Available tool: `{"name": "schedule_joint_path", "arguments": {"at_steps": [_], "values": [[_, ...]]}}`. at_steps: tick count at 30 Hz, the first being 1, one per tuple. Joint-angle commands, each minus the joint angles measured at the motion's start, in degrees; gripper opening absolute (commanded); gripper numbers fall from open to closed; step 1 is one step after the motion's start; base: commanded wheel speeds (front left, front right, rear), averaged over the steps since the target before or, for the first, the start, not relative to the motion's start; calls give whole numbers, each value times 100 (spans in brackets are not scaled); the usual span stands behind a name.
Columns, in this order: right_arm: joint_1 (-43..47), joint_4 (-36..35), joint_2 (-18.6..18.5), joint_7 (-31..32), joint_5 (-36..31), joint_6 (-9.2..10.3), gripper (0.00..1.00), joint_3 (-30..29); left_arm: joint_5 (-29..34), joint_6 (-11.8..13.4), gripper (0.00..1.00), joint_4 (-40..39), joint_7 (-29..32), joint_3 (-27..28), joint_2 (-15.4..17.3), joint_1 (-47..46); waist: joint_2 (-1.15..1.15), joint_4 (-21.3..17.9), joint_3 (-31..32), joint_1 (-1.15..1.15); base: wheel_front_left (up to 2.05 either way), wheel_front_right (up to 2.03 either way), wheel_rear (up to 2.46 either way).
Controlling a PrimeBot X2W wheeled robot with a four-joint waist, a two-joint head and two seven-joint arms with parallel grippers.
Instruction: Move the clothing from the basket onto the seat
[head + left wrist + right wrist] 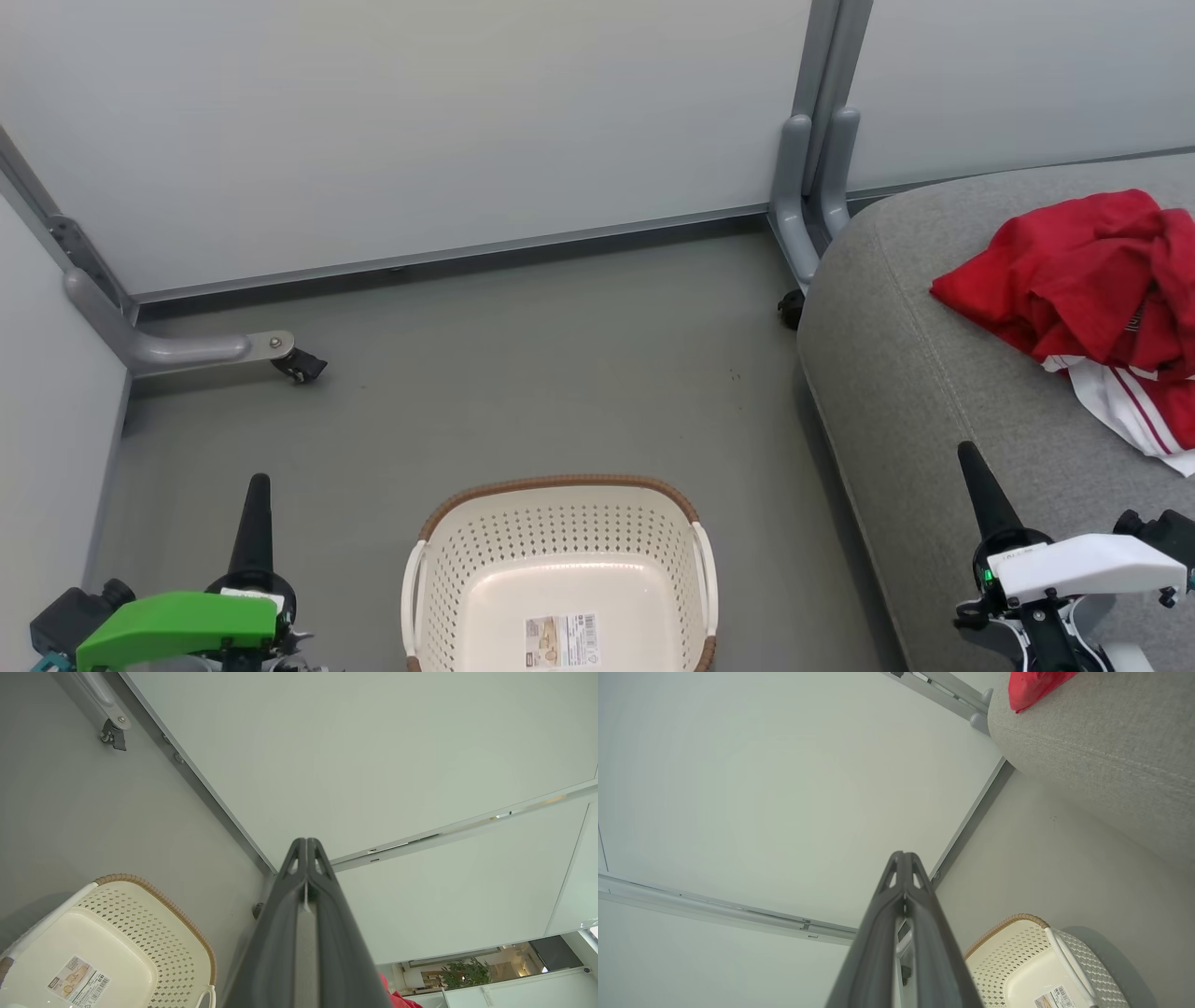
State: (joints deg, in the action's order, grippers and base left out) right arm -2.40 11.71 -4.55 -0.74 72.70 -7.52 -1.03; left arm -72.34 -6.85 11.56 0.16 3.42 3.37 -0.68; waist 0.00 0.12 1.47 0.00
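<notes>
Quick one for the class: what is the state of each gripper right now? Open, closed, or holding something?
Left gripper: closed, jaws pressed together, holding nothing.
Right gripper: closed, jaws pressed together, holding nothing.

The head camera looks steeply down at the floor (560, 355), the basket (560, 483) near and central, the seat (896, 373) on the right, wall panels (420, 121) far. The wrist cameras sit low either side of the basket, aimed along the left gripper (306, 841) and right gripper (903, 854) toward those panels; all three views share the basket and the clothing (1074, 271)
</notes>
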Motion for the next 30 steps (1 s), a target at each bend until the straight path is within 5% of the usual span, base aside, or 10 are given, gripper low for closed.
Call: {"name": "schedule_joint_path", "arguments": {"at_steps": [1,30], "values": [[-122,-3,-25,39,148,3,0,-39,-151,-36,0,-4,41,27,48,-155,0,0,-5,0,0,0,0],[-314,157,16,426,1505,3,0,-274,-1476,-68,0,170,413,172,34,-458,0,-8,-107,0,0,0,0]]}}
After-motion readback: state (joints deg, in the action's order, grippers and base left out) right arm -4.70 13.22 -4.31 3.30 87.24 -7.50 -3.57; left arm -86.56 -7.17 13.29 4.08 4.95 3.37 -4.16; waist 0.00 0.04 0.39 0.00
